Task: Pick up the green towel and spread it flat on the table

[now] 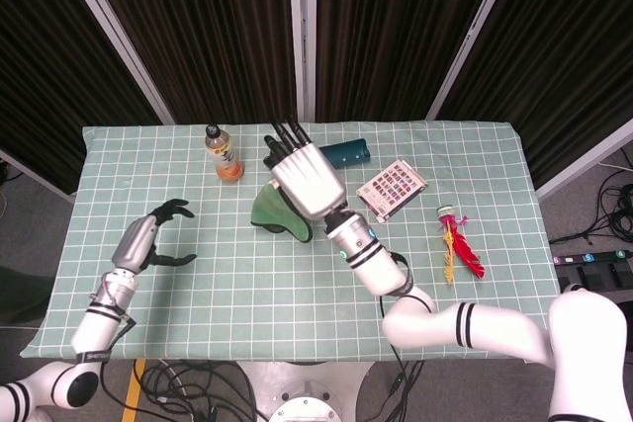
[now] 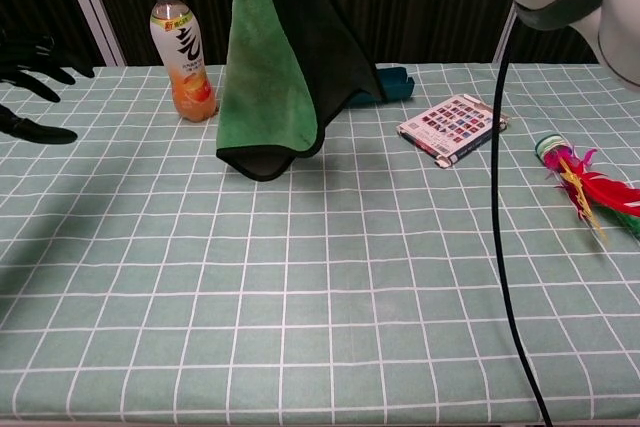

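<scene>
**Q:** What is shown in the head view, and what risk is indicated?

**A:** The green towel (image 1: pixel 276 214) is gripped by the right hand (image 1: pixel 306 180) and is held raised above the table (image 1: pixel 247 274), near the far-middle area. The towel is seen bunched below the hand, so uneven unfolding is judged likely if it is lowered as it hangs. The left hand (image 1: pixel 148 241) is held empty with fingers parted, well apart from the towel; a free corner cannot be caught until that hand is brought closer.

**Q:** What is added by the chest view?

**A:** The towel (image 2: pixel 270 77) is seen hanging folded, its dark lower edge suspended clear of the table (image 2: pixel 300 297). The right hand itself is not shown here. The drink bottle (image 2: pixel 183 55) is located just beside the hanging cloth, and a teal case is partly hidden behind it. A sideways swing is judged able to tip the bottle. The card pack (image 2: pixel 452 129) is judged exposed to being covered if the spread is made rightward.
</scene>
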